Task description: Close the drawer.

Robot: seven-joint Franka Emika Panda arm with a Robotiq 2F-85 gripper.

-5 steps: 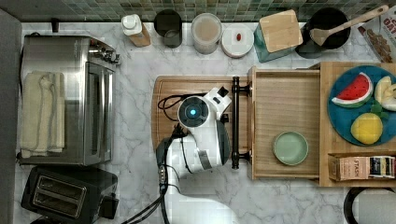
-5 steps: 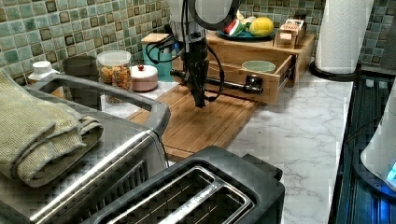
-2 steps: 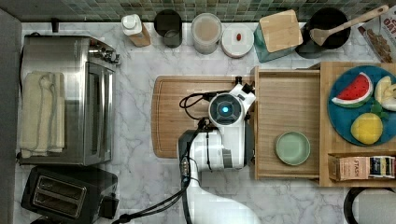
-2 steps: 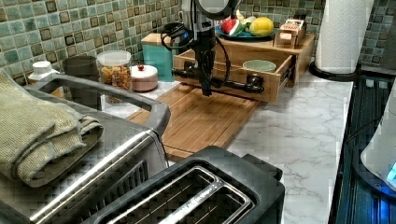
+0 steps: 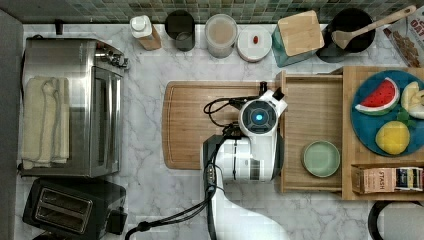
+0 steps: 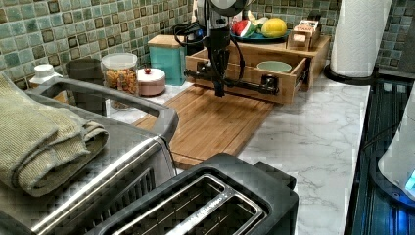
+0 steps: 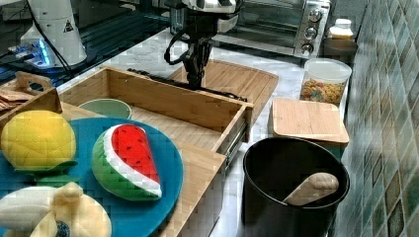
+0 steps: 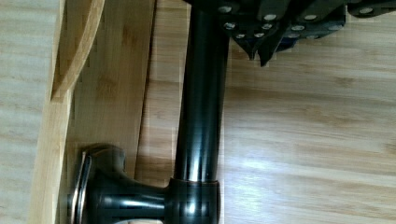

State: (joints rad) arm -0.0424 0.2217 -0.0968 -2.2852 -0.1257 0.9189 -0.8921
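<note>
On the tabletop, the tool [image 6: 219, 90] hung against the handle [image 6: 244, 85] of the open drawer [image 5: 312, 125]. The drawer lay toward the top view's right, its handle running across that direction. The tool was pressed together.

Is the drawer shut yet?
No, still open. The drawer sticks out from its cabinet, its wood bottom and the green bowl exposed. The claw is at its handle.

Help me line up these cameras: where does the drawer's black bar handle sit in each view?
Top view: the handle runs vertically along the drawer's left edge, mostly under the arm.
Left view: horizontal bar at upper centre, across the drawer front, behind the gripper.
Right view: thin dark line beyond the drawer's far wall, upper centre.
Wrist view: thick black bar down the centre.
Shared landmark: the green bowl in the drawer.
</note>
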